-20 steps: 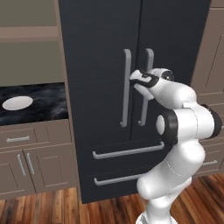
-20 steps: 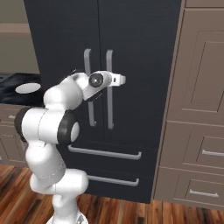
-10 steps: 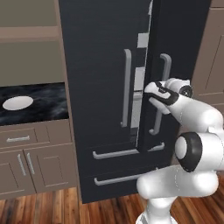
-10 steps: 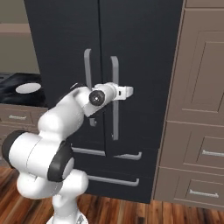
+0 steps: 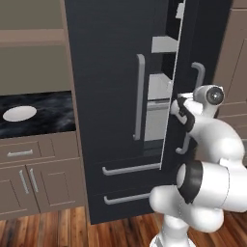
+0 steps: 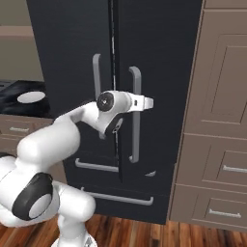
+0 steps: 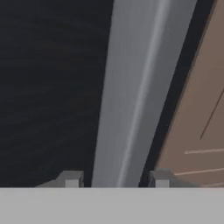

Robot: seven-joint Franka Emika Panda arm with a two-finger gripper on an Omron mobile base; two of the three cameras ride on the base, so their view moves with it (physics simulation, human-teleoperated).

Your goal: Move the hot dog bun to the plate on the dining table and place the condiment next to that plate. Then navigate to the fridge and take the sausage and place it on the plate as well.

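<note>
The tall black fridge (image 5: 108,87) (image 6: 159,53) stands straight ahead. Its right door (image 5: 193,43) is swung partly open, and pale shelves (image 5: 158,91) show through the gap. My gripper (image 6: 141,102) (image 7: 116,179) is open around that door's long grey handle (image 6: 136,125) (image 7: 131,87), which runs between the two fingertips in the hand view. In the left base view the gripper (image 5: 182,115) sits at the handle (image 5: 198,72) about halfway down. The sausage is hidden inside the fridge. The hot dog bun, plate, condiment and dining table are out of view.
Left of the fridge, a small white plate (image 5: 19,114) (image 6: 31,97) lies on the black marbled worktop (image 5: 53,120) over brown cabinets. Tall brown cabinets with drawers (image 6: 222,135) stand close on the fridge's right. The left door's handle (image 5: 139,96) and two drawer bars (image 5: 130,169) face me.
The fridge's right door has swung from shut to partly open. My arm has drawn back toward the base with the handle between the open fingertips.
</note>
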